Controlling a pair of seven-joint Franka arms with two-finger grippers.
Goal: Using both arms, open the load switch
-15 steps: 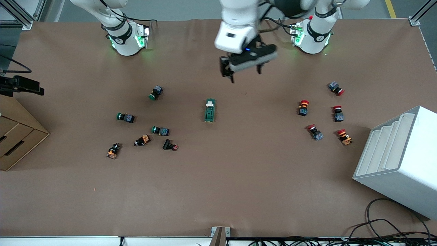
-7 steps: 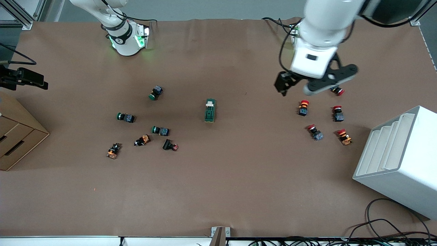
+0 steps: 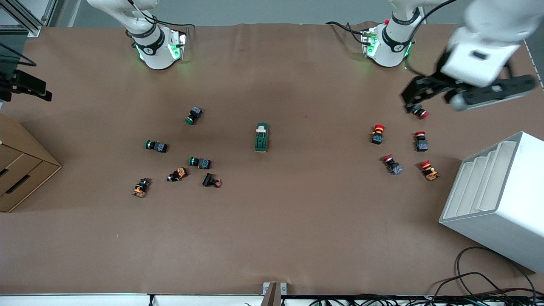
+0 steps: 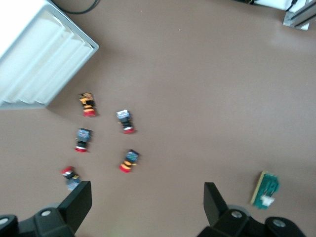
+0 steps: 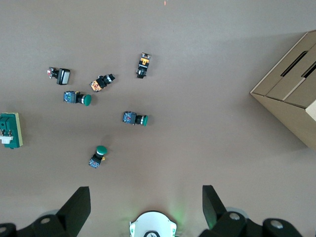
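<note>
Even overhead light, soft shadows; left hand [image 3: 429,97] motion-blurred; left wrist view soft.

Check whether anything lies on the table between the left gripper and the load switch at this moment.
Nothing visible does. The left gripper, open, hangs over a red-capped button at the left arm's end of the table. The brown tabletop from there to the load switch at mid-table shows bare; the other red-capped buttons lie nearer the front camera.

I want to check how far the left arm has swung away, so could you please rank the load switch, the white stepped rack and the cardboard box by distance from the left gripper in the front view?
Left gripper hangs open at the left arm's end of the table.
1. White stepped rack, same end, nearer the front camera.
2. Load switch, mid-table.
3. Cardboard box, at the right arm's end.
</note>
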